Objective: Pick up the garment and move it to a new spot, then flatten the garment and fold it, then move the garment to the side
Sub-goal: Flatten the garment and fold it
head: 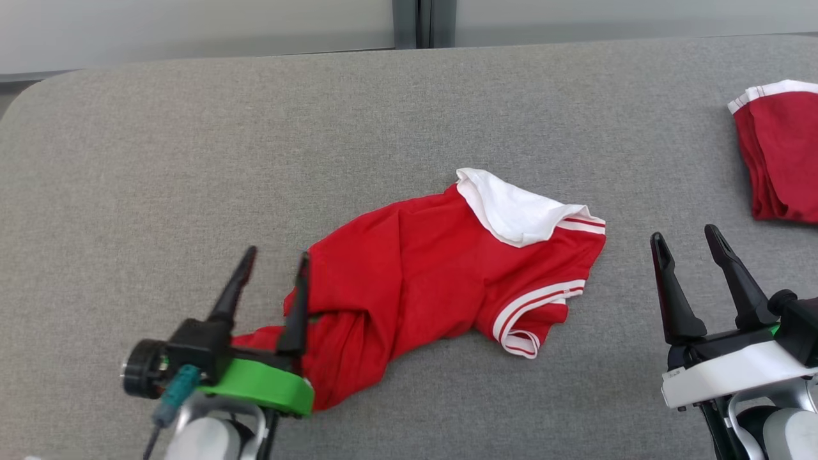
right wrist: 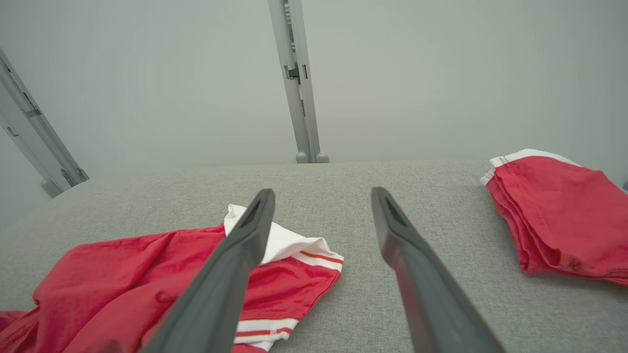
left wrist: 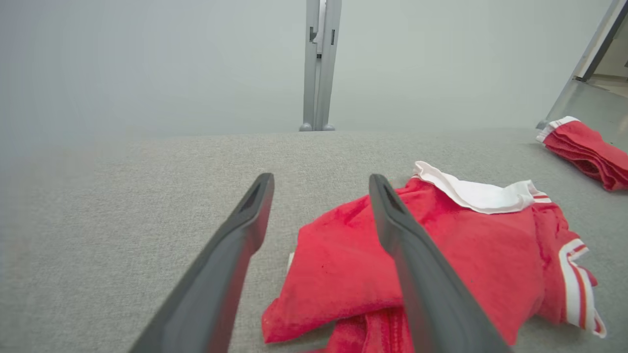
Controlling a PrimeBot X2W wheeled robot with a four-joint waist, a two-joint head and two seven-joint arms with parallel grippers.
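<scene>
Centre of the head frame: red garment point(head: 422, 268), white flap at its top and striped sleeve cuffs, lies crumpled on the grey table point(head: 192, 160). My left tool point(head: 278, 253), lower left, is spread wide and grips nothing. One of its fingers overlaps the garment's left edge; I cannot confirm contact. My right tool point(head: 684, 233), lower right, is also wide and empty, well apart from the cloth. Upper right edge: second red garment point(head: 779, 153), folded.
</scene>
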